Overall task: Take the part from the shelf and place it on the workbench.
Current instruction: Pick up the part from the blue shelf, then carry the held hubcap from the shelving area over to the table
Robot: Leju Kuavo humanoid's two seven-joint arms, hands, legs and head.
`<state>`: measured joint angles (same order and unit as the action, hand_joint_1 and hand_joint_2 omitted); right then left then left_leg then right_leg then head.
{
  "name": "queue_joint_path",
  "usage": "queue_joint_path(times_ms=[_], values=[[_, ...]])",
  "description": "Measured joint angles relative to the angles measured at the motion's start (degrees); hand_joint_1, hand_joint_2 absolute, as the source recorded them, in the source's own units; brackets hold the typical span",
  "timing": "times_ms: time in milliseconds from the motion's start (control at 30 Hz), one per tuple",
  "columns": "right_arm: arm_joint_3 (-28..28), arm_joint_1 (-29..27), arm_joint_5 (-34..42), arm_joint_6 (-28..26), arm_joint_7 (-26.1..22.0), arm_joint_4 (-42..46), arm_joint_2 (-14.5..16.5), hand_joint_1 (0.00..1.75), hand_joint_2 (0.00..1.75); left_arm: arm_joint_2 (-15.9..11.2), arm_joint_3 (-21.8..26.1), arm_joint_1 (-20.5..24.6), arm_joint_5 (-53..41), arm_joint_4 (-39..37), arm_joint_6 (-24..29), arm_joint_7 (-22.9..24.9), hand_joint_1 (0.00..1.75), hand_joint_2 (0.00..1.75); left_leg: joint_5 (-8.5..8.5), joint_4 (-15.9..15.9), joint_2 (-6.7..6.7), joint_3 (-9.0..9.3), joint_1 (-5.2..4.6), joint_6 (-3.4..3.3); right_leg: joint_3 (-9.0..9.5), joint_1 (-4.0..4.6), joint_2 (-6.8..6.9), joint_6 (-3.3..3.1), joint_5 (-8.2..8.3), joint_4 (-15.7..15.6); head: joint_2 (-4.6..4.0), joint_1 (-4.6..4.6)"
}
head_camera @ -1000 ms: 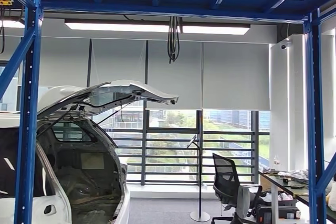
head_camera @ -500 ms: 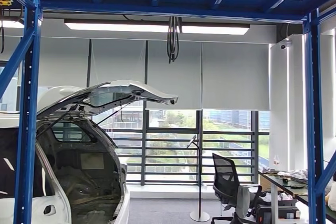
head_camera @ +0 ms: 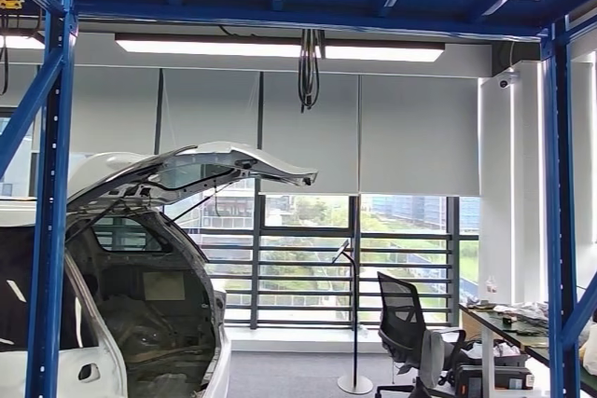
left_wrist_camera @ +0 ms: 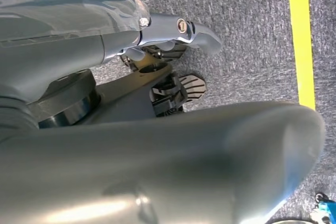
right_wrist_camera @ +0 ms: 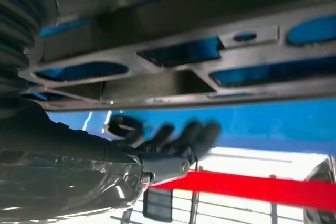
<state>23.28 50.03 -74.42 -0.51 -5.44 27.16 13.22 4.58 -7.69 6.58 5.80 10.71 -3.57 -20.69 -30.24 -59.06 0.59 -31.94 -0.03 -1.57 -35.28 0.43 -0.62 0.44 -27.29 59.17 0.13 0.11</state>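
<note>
Overhead, right hand [right_wrist_camera: 158, 148] fingers [right_wrist_camera: 198, 132] beneath dark slotted part [right_wrist_camera: 190, 72].

Right hand [right_wrist_camera: 174, 140] raised, dark fingers extended, left hand [left_wrist_camera: 174, 61] hanging, state unclear

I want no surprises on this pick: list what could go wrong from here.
The right hand is blurred close to the dark slotted part; its fingers may snag a cutout or shove the part against the blue shelf. The head view faces the car, not the grasp, so a slip might go unseen.
</note>
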Motion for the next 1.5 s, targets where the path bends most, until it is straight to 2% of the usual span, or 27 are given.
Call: queue_joint_path(times_ms=[333,667,800,1067,1333,1400,1500], values=[[0.5,1.2,2.0,0.9,-1.2,-2.2,-0.9,1.75,1.75,0.0,0.7,-0.3,0.2,0.0,0.7,-0.9,0.00,0.00,0.00,0.0,0.00,0.01,0.00,0.00,-0.01,0.00,0.00,0.00,0.00,0.0,0.00,0.00],[1.0,0.7,3.7,-1.3,-1.2,-1.9,-2.4,1.75,1.75,0.0,1.2,-0.1,-0.6,0.0,2.3,-1.9,0.00,0.00,0.00,0.0,0.00,0.04,0.00,0.00,0.02,0.00,-0.01,0.00,0.00,0.0,0.00,0.00],[1.2,0.5,4.9,-1.9,-1.2,-1.2,-3.1,1.75,1.75,0.0,1.3,-0.2,-1.2,0.0,2.3,-2.2,0.00,1.75,0.00,0.0,0.00,0.03,0.00,0.00,0.02,0.00,0.00,0.00,0.00,0.0,0.00,0.00],[1.6,-0.7,8.9,-2.5,-2.0,3.6,-4.8,1.75,1.75,-0.5,2.1,-0.9,-1.5,0.0,3.3,-1.4,0.00,1.75,0.00,0.0,-0.01,0.01,0.00,0.00,-0.01,0.00,-0.03,0.00,0.00,0.0,0.00,0.00],[4.1,-2.4,14.3,-1.1,-2.6,13.4,-5.7,1.75,1.75,-1.5,3.8,-1.1,-1.7,0.0,5.2,-0.2,0.00,1.75,0.00,0.0,-0.01,-0.01,0.02,0.01,-0.04,0.01,-0.05,-0.01,0.00,0.0,0.00,0.00],[4.7,-3.1,17.8,0.3,-3.5,16.5,-5.9,1.75,1.75,-1.7,4.3,-1.2,-1.8,0.0,5.4,-0.3,0.00,1.75,0.00,0.0,-0.01,-0.01,0.02,0.01,-0.05,0.01,-0.05,-0.01,0.00,0.0,0.00,0.00],[5.2,-4.4,28.7,4.9,-6.4,22.0,-6.1,1.75,1.75,-2.0,5.2,-1.2,-2.0,0.0,5.4,-1.1,0.00,1.75,0.00,0.0,-0.01,-0.01,0.02,0.01,-0.05,0.01,-0.06,-0.01,0.00,0.0,0.00,0.00]])
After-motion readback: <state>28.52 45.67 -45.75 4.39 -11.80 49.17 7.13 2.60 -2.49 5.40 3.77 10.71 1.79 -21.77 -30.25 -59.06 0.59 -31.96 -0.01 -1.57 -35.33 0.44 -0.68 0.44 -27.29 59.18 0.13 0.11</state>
